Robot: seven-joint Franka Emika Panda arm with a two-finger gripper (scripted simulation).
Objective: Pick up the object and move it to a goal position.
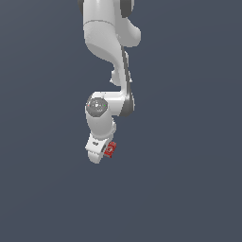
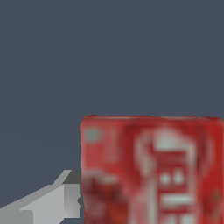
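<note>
1 white arm (image 1: pixel 108 56) hangs down from the top of the exterior view over a plain dark blue-grey surface (image 1: pixel 189 189), its segments stacked one under another and ending in the white claw (image 1: pixel 105 152) a little below the middle of the picture. The small red box (image 1: pixel 111 149) sits right at the claw's tip, on the exterior view's right side of the white housing, touching it and showing only as a small red patch with a pale mark on it. It is far smaller than the claw body beside it. From this view alone I cannot tell whether the box is off the surface, since no shadow or edge separates them.

In the wrist view the red box (image 2: pixel 151 170) fills much of the frame, very near the camera, its red face carrying blurred white lettering and shapes that are too soft to read. 1 grey finger (image 2: pixel 57 199) reaches in and meets the box's side edge, touching it. The other finger is out of the frame, hidden past the box or the picture's edge. With the finger pressed against the box's side and the box seated at the tip, the claw appears to be pinching the red box.
</note>
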